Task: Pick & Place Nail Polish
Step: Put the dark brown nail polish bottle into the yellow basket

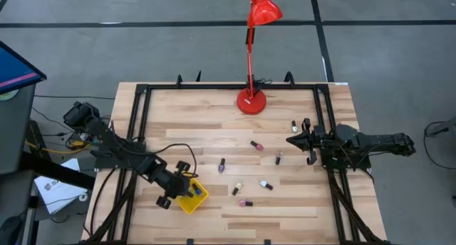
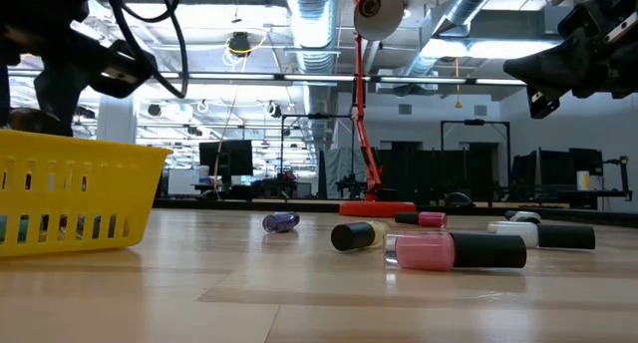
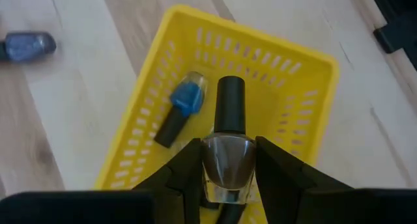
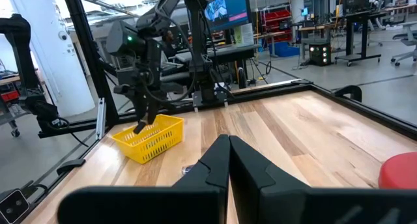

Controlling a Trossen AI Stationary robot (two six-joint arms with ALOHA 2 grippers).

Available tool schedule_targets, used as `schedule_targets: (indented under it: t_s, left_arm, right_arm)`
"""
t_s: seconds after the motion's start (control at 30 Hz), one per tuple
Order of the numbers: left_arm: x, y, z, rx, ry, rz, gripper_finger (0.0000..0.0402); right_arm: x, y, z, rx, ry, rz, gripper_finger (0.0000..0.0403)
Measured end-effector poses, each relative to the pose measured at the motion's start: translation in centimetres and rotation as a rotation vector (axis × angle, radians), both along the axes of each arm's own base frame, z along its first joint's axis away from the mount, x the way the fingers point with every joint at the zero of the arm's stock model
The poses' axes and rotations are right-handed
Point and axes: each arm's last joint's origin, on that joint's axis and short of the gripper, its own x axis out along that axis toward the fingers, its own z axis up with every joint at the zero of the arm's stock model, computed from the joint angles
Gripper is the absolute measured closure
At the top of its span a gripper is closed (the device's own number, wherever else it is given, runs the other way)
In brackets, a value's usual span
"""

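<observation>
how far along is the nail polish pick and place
Done: one blue bottle and at least one other lie in the yellow basket. In hand: the left gripper holds a clear bottle above the basket. Left: about seven bottles on the table, such as the pink one. The right gripper waits shut.

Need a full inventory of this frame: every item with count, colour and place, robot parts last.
table: one, pale wood, under everything, with a black frame round it
lamp: one, red, base at the table's far edge, middle
basket: one, yellow, slotted walls, near left part of the table
loose nail polish bottles: seven counted from above, pink, purple, pale and dark, lying scattered between basket and right arm
blue nail polish bottle: one, black cap, lying inside the basket with at least one other black-capped bottle
held nail polish bottle: one, clear with black cap, over the basket
left claw: over the basket, shut on the held bottle
right claw: shut, empty, at the table's right side
</observation>
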Motion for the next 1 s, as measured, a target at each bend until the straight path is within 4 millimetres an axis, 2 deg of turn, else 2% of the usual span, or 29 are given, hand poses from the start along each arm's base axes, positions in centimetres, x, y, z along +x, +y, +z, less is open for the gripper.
schedule_targets:
  t_s: [0.17,0.37,0.77,1.0]
  left_arm:
    - [-0.1,0.1,-0.5,0.034,-0.021,-0.080,0.0294]
    - [-0.4,0.0,-1.4,-0.011,-0.025,-0.153,0.0294]
    - [-0.3,0.0,-1.4,-0.010,-0.040,-0.223,0.0293]
    - [0.5,-0.6,-3.3,-0.009,0.001,-0.250,0.0293]
  right_arm:
    - [0.0,0.0,0.0,0.000,-0.001,0.000,0.0403]
    - [0.0,0.0,0.0,0.000,0.000,0.000,0.0403]
    - [0.0,0.0,0.0,0.000,0.000,0.000,0.0403]
    - [0.0,0.0,0.0,0.000,-0.002,0.000,0.0403]
